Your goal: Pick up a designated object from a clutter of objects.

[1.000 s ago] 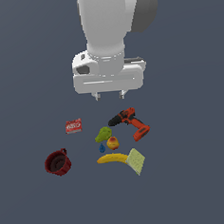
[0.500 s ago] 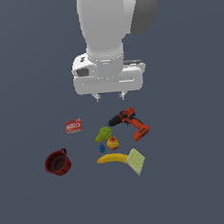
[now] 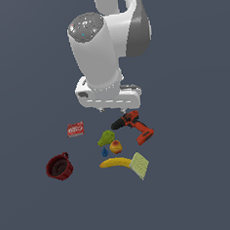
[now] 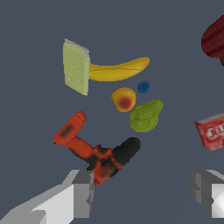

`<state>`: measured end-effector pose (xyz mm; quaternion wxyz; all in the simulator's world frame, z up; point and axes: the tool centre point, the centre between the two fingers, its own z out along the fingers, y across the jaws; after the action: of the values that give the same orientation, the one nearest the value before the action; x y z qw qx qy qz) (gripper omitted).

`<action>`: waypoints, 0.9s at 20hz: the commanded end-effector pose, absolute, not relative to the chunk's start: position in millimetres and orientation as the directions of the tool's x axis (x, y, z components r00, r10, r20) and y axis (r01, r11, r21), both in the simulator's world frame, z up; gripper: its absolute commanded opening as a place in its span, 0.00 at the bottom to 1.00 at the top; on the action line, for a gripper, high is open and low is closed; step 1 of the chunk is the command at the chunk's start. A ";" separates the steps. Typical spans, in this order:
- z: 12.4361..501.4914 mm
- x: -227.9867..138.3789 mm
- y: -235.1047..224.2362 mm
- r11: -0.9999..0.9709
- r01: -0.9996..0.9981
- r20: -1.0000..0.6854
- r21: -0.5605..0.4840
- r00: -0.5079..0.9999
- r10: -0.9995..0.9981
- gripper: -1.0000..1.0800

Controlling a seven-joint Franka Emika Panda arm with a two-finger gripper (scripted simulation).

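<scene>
Released gripper hovers above the drill, jaws spread for approach. Banana lies at the drill's seven o'clock.

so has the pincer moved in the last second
Yes. In the exterior view the pincer has shifted slightly lower, closer to the drill, which lies where it was.

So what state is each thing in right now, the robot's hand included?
end effector: open, empty, above the drill
drill: lying on its side, not gripped
banana: lying flat, touching the sponge
sponge: lying flat
pear: on its side
pot: upright, empty
red box: lying flat
</scene>
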<state>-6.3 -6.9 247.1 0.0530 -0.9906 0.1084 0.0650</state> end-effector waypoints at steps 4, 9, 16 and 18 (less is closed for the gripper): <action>188.4 -18.7 -11.5 -0.888 -0.445 -0.279 -0.118 0.873 -0.401 0.81; 130.7 -36.3 -15.8 -0.749 -0.657 -0.419 -0.089 0.707 -0.570 0.81; 77.9 -57.4 -19.5 -0.574 -0.819 -0.532 -0.010 0.490 -0.691 0.81; 68.6 -61.6 -20.1 -0.538 -0.843 -0.549 0.010 0.445 -0.707 0.81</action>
<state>-58.5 -19.8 76.1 0.1318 -0.8511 0.4451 0.2452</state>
